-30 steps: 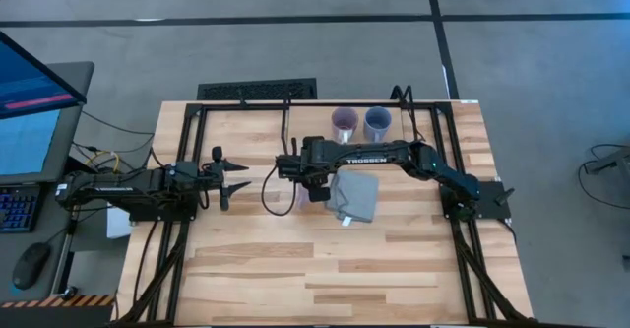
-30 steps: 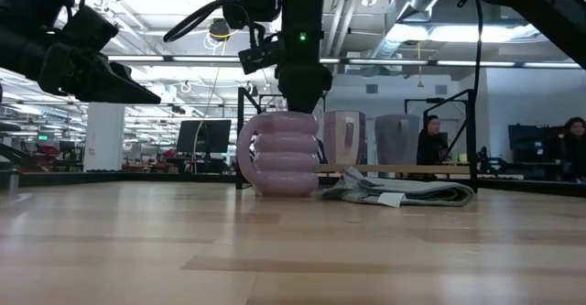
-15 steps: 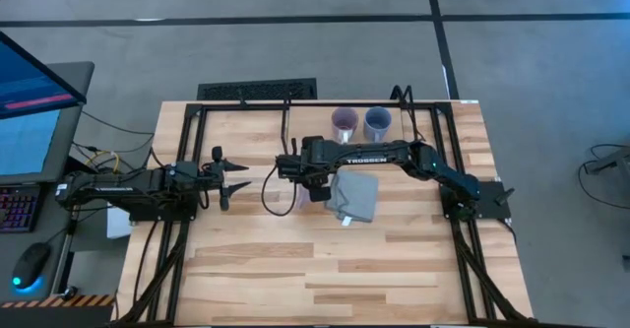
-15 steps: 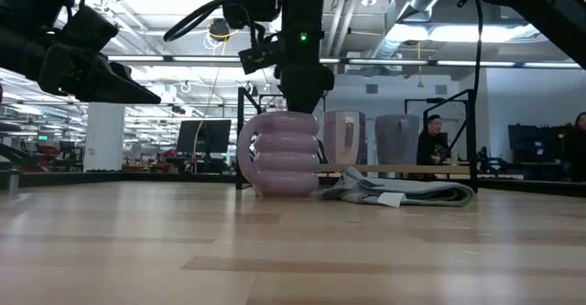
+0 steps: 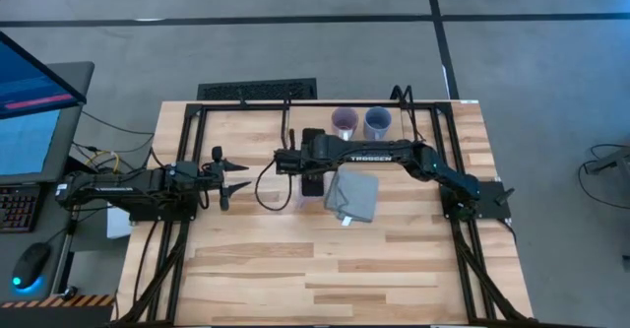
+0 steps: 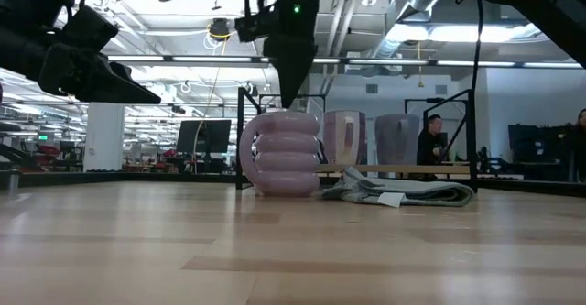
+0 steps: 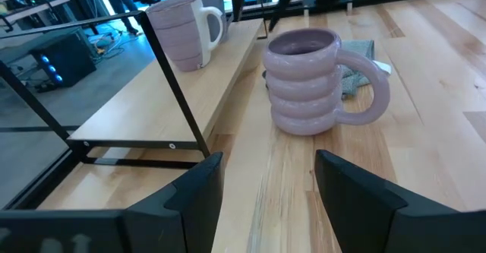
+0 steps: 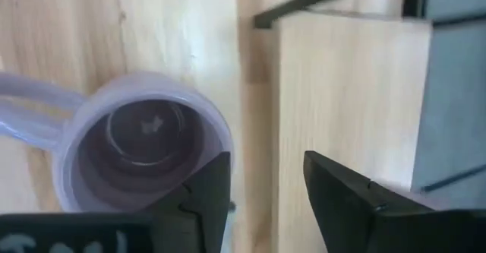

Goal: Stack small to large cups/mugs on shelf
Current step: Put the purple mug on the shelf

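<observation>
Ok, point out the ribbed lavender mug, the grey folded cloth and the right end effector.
ribbed lavender mug [image 6: 286, 154], low view, middle of its body
grey folded cloth [image 5: 354, 195], high view, centre of the top fold
right end effector [image 8: 266, 196], right wrist view, between the fingertips

Pale lavender ribbed mug [image 6: 282, 153] stands upright on the table, unheld, beside the shelf [image 7: 144, 93]. Purple mug [image 5: 344, 123] and blue-grey mug [image 5: 377, 122] stand upright on the shelf, side by side.

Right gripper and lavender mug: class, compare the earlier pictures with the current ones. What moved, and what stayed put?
The right gripper has risen higher above the ribbed lavender mug, jaws now open wider. The mug stays on the table beside the grey folded cloth. The left gripper, the two mugs at the back and the cloth are unchanged.
</observation>
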Robot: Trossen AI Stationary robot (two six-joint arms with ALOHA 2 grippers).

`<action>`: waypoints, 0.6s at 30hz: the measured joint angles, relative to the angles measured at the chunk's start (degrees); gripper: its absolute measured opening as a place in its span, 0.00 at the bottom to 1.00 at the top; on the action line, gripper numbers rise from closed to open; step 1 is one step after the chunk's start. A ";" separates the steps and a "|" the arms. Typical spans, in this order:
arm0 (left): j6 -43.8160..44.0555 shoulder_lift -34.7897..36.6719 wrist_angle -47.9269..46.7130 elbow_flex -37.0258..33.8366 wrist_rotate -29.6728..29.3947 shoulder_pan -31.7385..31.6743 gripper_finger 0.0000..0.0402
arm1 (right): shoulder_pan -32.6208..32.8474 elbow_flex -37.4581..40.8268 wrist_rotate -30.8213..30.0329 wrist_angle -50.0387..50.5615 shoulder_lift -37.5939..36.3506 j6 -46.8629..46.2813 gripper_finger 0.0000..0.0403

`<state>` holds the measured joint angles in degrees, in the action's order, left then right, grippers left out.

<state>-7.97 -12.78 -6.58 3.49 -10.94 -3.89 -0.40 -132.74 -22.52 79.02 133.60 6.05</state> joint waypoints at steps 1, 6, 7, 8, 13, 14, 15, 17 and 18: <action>0.00 0.00 -0.01 0.00 0.02 -0.01 0.50 | -0.04 -0.89 0.01 1.21 0.00 -2.27 0.47; 0.00 0.00 0.00 0.00 0.02 0.00 0.50 | 0.00 -1.80 1.23 6.62 -1.16 -16.92 0.47; 0.00 0.00 -0.01 0.00 0.02 0.01 0.50 | 0.00 -1.80 2.04 7.59 -1.42 -19.80 0.47; 0.00 0.00 -0.01 0.00 0.02 0.01 0.50 | 0.00 -1.92 3.11 8.12 -1.51 -22.57 0.47; 0.01 0.00 -0.04 0.02 0.57 -0.01 0.50 | 0.44 -2.08 9.71 10.92 -1.51 -28.61 0.45; 0.05 0.00 -0.06 0.02 0.84 -0.01 0.50 | 0.75 -2.00 10.32 10.96 -1.51 -28.70 0.45; 0.11 0.00 -0.08 0.02 1.42 -0.01 0.50 | 1.08 -1.97 10.47 10.48 -1.51 -29.13 0.45; 0.09 0.00 -0.12 0.02 2.20 0.01 0.50 | 1.57 -1.97 10.49 8.85 -1.49 -31.53 0.45; -0.03 0.00 -0.12 0.00 2.55 0.01 0.50 | 1.67 -1.97 10.47 8.32 -1.49 -33.37 0.45</action>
<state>-7.99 -12.78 -6.70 3.49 -8.39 -3.88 1.27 -134.72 -12.06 87.35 132.11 -27.32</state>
